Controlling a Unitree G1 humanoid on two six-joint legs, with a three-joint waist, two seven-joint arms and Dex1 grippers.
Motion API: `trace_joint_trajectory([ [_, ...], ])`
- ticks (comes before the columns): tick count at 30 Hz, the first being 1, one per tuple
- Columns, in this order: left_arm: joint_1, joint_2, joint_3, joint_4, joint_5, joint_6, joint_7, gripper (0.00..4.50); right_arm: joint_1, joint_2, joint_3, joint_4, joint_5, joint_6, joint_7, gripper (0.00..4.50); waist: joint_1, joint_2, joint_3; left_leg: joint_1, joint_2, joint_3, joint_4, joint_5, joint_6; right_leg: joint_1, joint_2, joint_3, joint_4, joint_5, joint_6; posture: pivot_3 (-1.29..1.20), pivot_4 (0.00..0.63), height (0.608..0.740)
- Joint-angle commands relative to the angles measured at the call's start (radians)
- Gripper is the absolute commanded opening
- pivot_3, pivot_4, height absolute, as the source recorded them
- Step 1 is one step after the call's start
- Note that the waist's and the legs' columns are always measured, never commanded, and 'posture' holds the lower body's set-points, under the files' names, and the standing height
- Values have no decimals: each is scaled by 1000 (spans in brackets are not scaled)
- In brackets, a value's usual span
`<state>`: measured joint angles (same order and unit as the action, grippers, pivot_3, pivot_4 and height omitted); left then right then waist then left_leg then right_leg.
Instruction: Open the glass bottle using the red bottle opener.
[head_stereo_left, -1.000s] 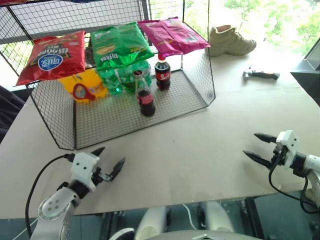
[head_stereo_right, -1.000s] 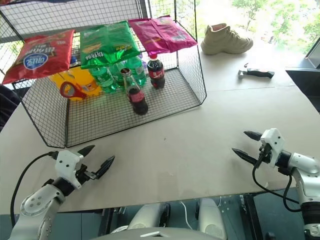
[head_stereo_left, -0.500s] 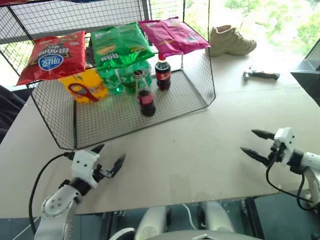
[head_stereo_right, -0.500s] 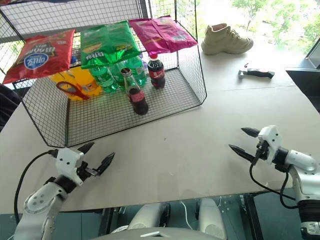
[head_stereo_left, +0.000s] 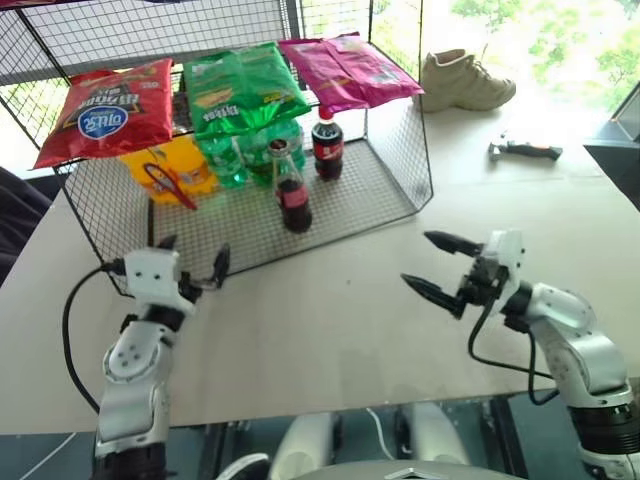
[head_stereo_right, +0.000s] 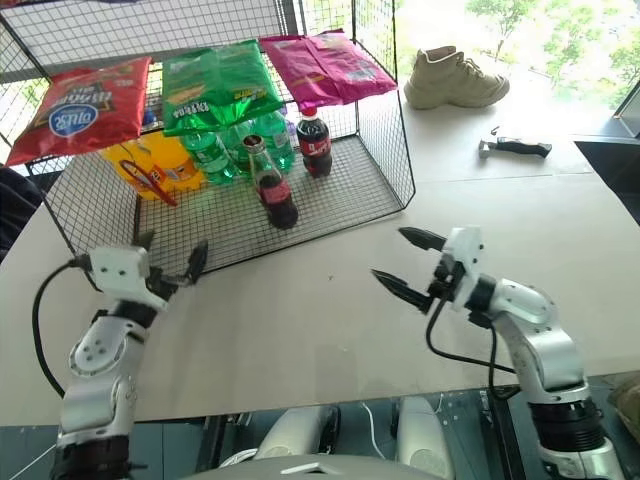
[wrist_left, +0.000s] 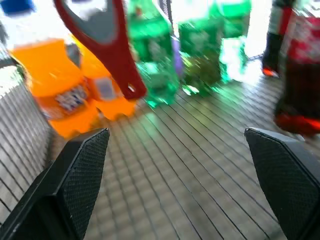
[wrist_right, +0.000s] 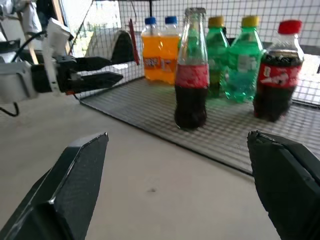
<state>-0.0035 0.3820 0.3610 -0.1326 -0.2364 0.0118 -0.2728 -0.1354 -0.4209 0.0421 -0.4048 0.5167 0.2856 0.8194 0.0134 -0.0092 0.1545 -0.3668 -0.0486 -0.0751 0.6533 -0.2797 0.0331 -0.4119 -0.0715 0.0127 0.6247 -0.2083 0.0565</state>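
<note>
Reaching is the step in hand, as I read it: nothing is held yet. Both sets of fingers are spread wide apart and empty. The left gripper (head_stereo_left: 190, 268) sits at the front edge of the wire rack (head_stereo_left: 405, 150), near its left front corner, and points in toward the red bottle opener (head_stereo_left: 168, 185). That opener hangs tilted inside the rack, at its left side, in front of the orange drink bottles (wrist_left: 60, 85). The right gripper (head_stereo_left: 432, 265) hovers over the bare desk (head_stereo_left: 340, 330), just in front of the rack, and looks toward the glass bottle (head_stereo_left: 290, 186). That bottle stands upright on the rack floor near the middle, cap still on, with the plastic cola bottle (head_stereo_left: 326, 145) behind it. Next, I think the left fingers must slide in around the opener handle and close, while the right fingers go in around the bottle.
</note>
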Motion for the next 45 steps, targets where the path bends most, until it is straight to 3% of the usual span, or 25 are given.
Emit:
trace_joint_trajectory([
  [1,-69,5,49,24,9,-4,73,4500,-40,33,27,-124,39,65,-80,4480,0,-1,0,0,0,0,0,0,0,0,0,0,0,0,0,0,150,740],
  [11,-191,48,59,148,15,-29,91,4500,-111,32,77,-235,-63,135,-226,4480,-1,-3,0,-2,-1,-1,0,2,-4,-2,1,-1,1,0,0,0,150,740],
  [24,-287,67,39,228,9,-88,52,4500,-82,11,106,-251,-120,123,-237,4480,-2,-4,0,-2,-1,-1,0,2,-4,-2,1,-1,1,0,0,0,150,740],
  [25,-293,67,43,232,6,-92,49,3974,-81,11,107,-250,-121,122,-236,4500,-2,-4,0,-2,-1,-1,0,2,-4,-2,1,-1,1,0,0,0,150,740],
  [27,-296,65,45,236,-2,-98,42,3406,-82,12,109,-248,-122,122,-237,4500,-2,-4,0,-1,-1,-1,0,2,-4,-2,1,-1,1,0,0,0,150,740],
  [33,-284,56,41,223,-14,-95,27,349,-84,10,107,-248,-119,125,-234,4500,-2,-4,0,-2,-1,-1,0,2,-4,-2,1,-1,1,0,0,0,150,740],
  [34,-278,51,42,217,-21,-90,26,71,-86,9,107,-248,-118,126,-232,4500,-2,-4,0,-2,-1,-1,0,2,-4,-2,1,-1,1,0,0,0,150,740],
  [45,-236,-11,46,64,-271,65,-48,71,-112,19,102,-246,-100,122,-222,4500,-3,-4,0,-1,-1,-1,0,2,-4,-2,1,-1,1,0,0,0,150,740],
])
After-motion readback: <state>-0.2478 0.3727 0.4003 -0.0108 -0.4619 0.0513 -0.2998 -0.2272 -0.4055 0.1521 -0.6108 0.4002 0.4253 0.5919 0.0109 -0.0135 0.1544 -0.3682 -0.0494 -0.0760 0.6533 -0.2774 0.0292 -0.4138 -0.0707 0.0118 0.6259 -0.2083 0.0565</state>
